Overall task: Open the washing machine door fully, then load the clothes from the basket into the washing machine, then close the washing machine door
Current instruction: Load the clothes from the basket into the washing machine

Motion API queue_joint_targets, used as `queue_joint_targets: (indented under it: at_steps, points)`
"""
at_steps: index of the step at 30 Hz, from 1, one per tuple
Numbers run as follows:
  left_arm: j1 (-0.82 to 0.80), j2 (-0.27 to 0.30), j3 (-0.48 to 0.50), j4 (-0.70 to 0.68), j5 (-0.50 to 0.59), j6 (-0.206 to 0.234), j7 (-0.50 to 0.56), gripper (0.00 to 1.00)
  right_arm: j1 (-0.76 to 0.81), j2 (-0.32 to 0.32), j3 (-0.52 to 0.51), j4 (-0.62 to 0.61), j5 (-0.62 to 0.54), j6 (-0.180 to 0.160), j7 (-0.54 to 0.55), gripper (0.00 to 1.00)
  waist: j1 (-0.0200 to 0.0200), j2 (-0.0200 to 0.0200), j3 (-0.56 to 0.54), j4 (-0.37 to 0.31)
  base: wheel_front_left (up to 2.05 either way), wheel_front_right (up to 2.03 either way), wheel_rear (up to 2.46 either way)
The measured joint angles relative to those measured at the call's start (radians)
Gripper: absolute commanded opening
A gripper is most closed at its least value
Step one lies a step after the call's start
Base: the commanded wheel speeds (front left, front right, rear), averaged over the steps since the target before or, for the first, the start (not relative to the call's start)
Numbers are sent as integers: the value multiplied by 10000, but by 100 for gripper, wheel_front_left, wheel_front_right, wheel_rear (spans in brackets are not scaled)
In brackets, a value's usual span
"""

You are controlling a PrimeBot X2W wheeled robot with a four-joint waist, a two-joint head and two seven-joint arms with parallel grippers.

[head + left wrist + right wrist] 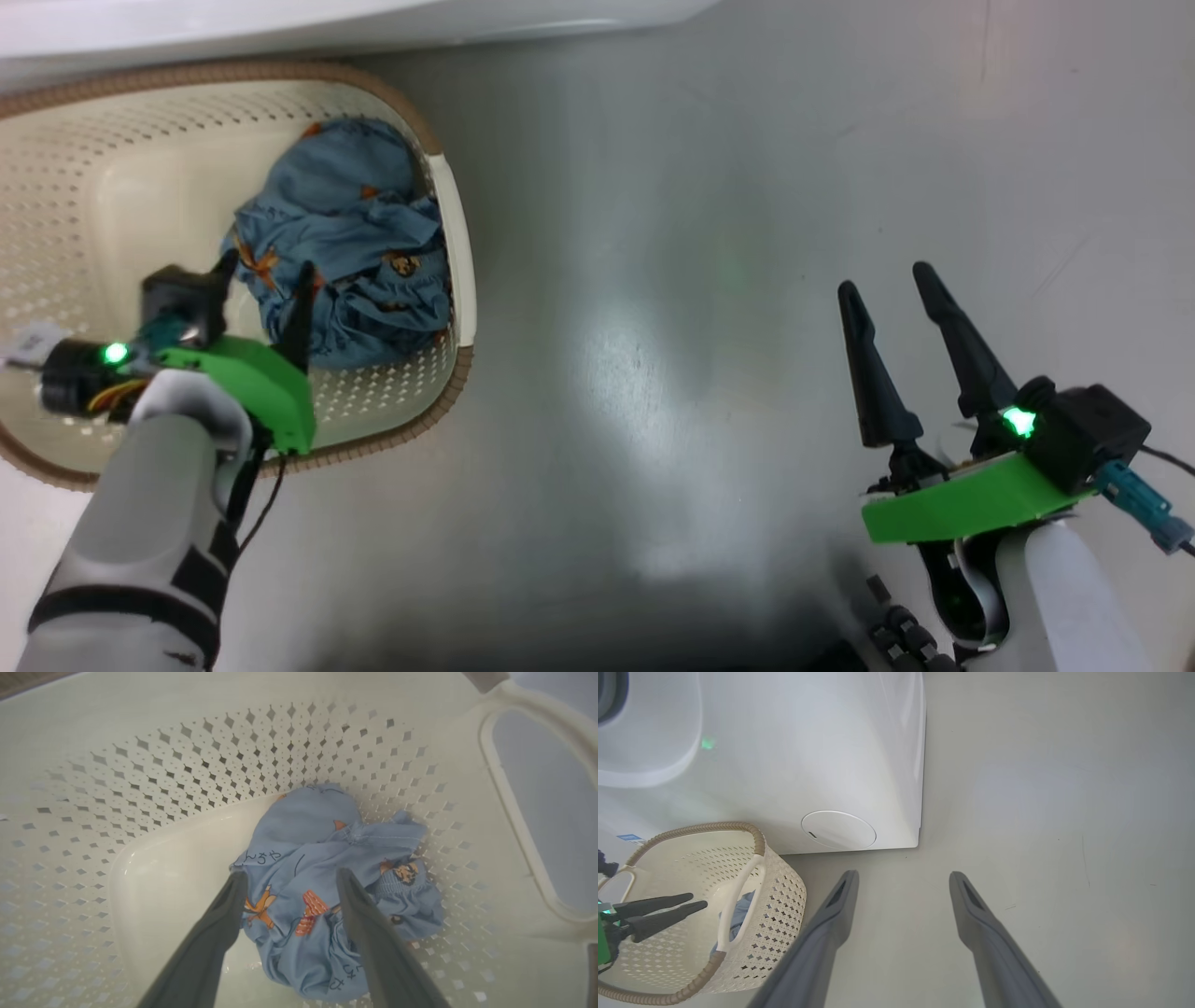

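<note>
One heap of soft blue printed clothes point(322, 858) (garments uncountable) lies in the single cream perforated plastic basket point(187, 765), beyond the tips of my wide-parted left gripper point(289, 877); my right gripper point(903, 877) gapes over grey floor point(1064, 812).

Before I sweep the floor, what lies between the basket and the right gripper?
Bare floor between basket and right gripper, as the head view shows.
</note>
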Motion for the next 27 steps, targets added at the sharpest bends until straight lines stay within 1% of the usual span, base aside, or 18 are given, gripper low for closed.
queue_joint_targets:
  at_steps: [5, 8, 13, 15, 18, 24, 27]
  points:
    - [-500, -15, -1438, 441, -107, -12, 0, 100, -83, -2, -8, -42, 0, 0, 0, 100, 0, 0, 281, 3, 0, 0, 0]
    - [-622, 10, -1981, 667, -276, -12, 0, 100, -88, -2, -8, -38, 2, 0, 0, 100, 0, 0, 356, 24, 0, 0, 0]
    - [-947, 247, -2387, 1011, -694, -12, 0, 100, -105, -2, -8, -31, 61, 0, 0, 100, 0, 0, 395, 22, 0, 0, 0]
    - [-1017, 257, -2412, 1076, -771, -12, 0, 100, -124, -2, -15, -31, 61, 0, 0, 100, 0, 0, 403, 24, 0, 0, 0]
    - [-1199, 219, -2506, 1241, -999, -12, 0, 100, -205, -4, -31, -46, 59, 0, 0, 100, 0, 0, 443, 40, 0, 0, 0]
    - [-1515, -29, -2892, 1687, -1983, -12, 90, 100, -204, -2, -48, -61, 52, 0, 0, 100, 0, 0, 618, 83, 0, 0, 0]
    - [-1697, -63, -3145, 1770, -2424, -12, 180, 100, -204, -2, -73, -107, -13, 0, 0, 100, 0, 0, 730, 107, 0, 0, 0]
